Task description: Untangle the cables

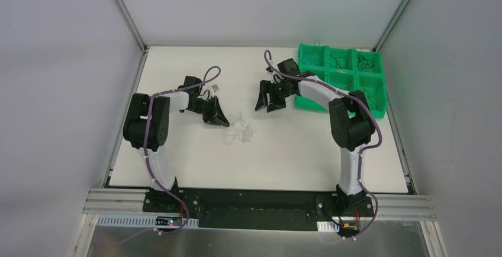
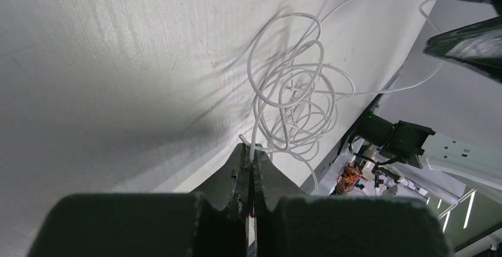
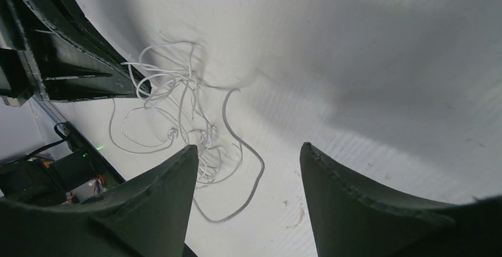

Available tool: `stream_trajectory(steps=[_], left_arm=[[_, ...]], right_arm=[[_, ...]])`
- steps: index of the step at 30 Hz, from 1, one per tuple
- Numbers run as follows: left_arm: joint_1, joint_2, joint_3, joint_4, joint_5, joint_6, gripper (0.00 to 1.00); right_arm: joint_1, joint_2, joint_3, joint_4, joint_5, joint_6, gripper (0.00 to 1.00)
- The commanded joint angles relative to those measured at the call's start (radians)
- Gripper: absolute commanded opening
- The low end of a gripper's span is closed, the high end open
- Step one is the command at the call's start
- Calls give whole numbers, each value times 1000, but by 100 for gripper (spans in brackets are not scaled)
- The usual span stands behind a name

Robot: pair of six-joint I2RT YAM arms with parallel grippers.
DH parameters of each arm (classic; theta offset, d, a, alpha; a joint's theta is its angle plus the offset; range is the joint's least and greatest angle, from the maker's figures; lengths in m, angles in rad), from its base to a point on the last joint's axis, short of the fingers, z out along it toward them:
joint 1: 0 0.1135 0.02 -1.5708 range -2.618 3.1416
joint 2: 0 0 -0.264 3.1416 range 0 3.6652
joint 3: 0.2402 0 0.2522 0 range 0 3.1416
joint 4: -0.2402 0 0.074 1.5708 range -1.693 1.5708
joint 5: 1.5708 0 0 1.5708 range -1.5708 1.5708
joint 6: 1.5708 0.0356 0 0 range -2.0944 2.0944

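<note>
White tabletop (image 1: pixel 195 162) fills nearly all of what I see, boxed in by plain grey walls (image 1: pixel 53 61). At its far right corner sits a green tray (image 1: pixel 305 52) split into compartments, with a few dark strands (image 1: pixel 338 63) lying in several of them.

Near the middle of the table, between my two arms, lies the bunch of white cables (image 2: pixel 293 100): thin loops curled over one another, flat on the surface, with a few loose tails trailing out.

My left pincer (image 2: pixel 250 150) is clenched on one strand at the left edge of that bunch, jaws pressed together with the wire running up out of them. My right pincer (image 3: pixel 247 147) is released, jaws wide, hanging over the far side of the same bunch and touching none of it.

I judge that I am in the middle of working one cable free: one end is anchored, the second grasp not yet made. The next move calls for the right pincer to come down on a different loop, then for the two to draw apart slowly.

What hinders me is the wire itself: hair-thin, white on white, loops crossing so closely that my wide fingers could pinch several together. My left pincer also crowds that edge.
</note>
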Motion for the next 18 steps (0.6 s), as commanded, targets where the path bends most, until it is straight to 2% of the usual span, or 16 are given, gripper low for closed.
stream_trajectory(steps=[1, 3, 6, 11, 15, 18], left_arm=[[-7, -31, 25, -1, 20, -10, 0], [-6, -50, 36, -20, 15, 3, 0], [5, -101, 65, -85, 18, 61, 0], [101, -250, 130, -241, 49, 168, 0], [225, -362, 232, -353, 58, 241, 0], [299, -415, 346, -379, 56, 247, 0]], right_arm=[[19, 31, 28, -1, -105, 49, 62], [24, 44, 36, -24, -110, 27, 42], [18, 35, 55, -99, -38, -65, 0], [-44, -87, -13, -131, 200, -228, 0], [-81, -165, -85, -156, 282, -322, 0], [-83, -211, -146, -176, 322, -376, 0]])
